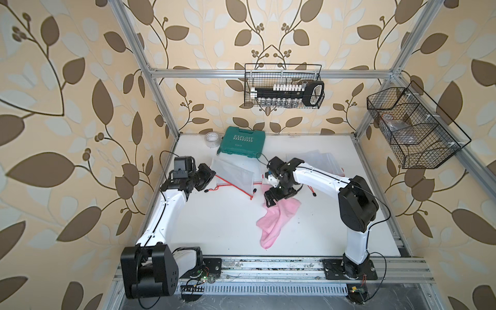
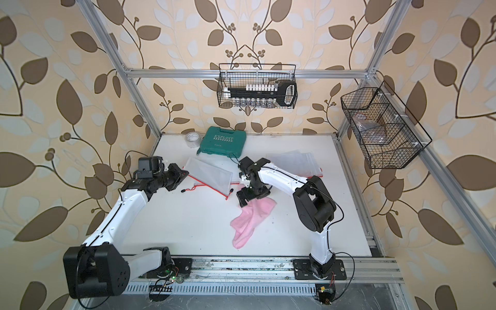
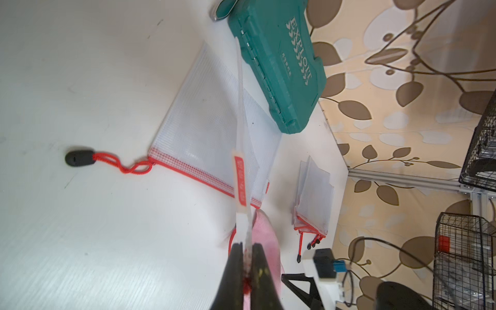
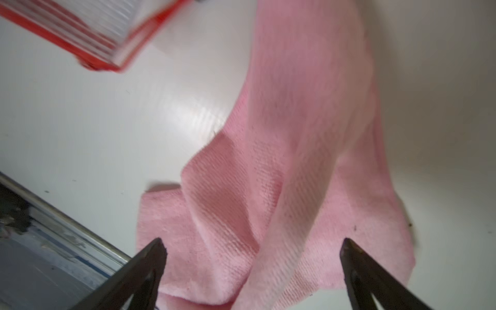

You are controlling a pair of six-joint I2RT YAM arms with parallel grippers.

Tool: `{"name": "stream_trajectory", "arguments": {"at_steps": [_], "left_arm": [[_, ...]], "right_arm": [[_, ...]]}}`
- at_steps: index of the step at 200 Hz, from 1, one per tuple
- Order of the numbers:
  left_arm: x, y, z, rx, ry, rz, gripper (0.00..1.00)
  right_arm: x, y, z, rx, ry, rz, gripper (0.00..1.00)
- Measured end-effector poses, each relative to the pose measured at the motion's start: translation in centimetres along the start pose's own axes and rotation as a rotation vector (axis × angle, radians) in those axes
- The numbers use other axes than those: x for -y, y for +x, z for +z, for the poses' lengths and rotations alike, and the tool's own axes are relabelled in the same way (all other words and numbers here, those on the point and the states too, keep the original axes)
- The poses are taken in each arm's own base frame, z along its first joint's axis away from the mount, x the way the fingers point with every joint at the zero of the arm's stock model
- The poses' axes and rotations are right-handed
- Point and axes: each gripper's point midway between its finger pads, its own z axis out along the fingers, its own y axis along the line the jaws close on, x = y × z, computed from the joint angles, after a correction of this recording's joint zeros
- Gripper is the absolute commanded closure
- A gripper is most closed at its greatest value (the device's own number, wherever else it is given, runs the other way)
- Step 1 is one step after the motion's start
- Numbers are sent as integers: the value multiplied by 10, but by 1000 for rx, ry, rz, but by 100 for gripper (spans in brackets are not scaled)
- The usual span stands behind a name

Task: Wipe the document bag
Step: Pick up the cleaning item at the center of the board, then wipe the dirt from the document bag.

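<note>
White tabletop (image 1: 214, 222), leafy wallpaper (image 1: 67, 134) (brown leaves everywhere). Left gripper (image 3: 248, 264) pinches the document bag (image 3: 240, 171); right gripper (image 4: 253, 244) gapes over the pink cloth (image 4: 295, 120).

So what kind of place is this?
Probably a mock-up robot test cell, not a real room: silver aluminium-profile frame, leaf-patterned wallpaper panels, black wire basket hung from the frame.

At the back of the table (image 1: 214, 220) a green EXPLOIT case (image 1: 243, 145) lies flat, clear tape roll (image 1: 212, 139) just beside it, plus a wire basket (image 1: 271, 76) on the rear rail holding a black socket rack (image 1: 287, 92), and a side basket (image 1: 429, 153) too.
</note>
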Motion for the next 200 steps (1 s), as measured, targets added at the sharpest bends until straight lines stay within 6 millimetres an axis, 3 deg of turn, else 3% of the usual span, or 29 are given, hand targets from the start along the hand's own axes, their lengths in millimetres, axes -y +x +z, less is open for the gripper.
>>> {"name": "stream_trajectory", "arguments": {"at_steps": [11, 23, 43, 54, 73, 92, 106, 123, 138, 150, 171, 200], "left_arm": [[-13, 14, -1, -16, -12, -20, 100], [-26, 29, 0, -38, -28, -34, 100], [-43, 50, 3, -74, -51, -41, 100], [-52, 62, 5, -94, -64, -42, 100], [-69, 85, 9, -137, -88, -41, 100], [-86, 105, 14, -178, -117, -41, 100], [-98, 119, 19, -205, -144, -43, 100], [-108, 136, 24, -242, -173, -27, 100], [-110, 148, 29, -268, -185, 0, 100], [-111, 155, 33, -283, -192, 14, 100], [-114, 161, 39, -288, -209, 25, 100], [-115, 158, 45, -263, -218, 24, 100]], "right_arm": [[2, 13, 11, -37, 30, -4, 10], [5, 21, 20, -50, 56, -5, 27], [8, 26, 31, -52, 77, 9, 71], [12, 27, 34, -47, 98, 21, 100], [18, 31, 31, -24, 102, 43, 100], [24, 46, 13, -9, 102, 61, 100], [24, 51, -19, 42, 91, 66, 100], [18, 51, -71, 153, 68, 55, 100], [1, 46, -112, 253, 30, 16, 100], [-17, 39, -127, 299, -8, -25, 100], [-49, 20, -119, 286, -70, -83, 100], [-97, -28, -70, 222, -200, -121, 100]]}}
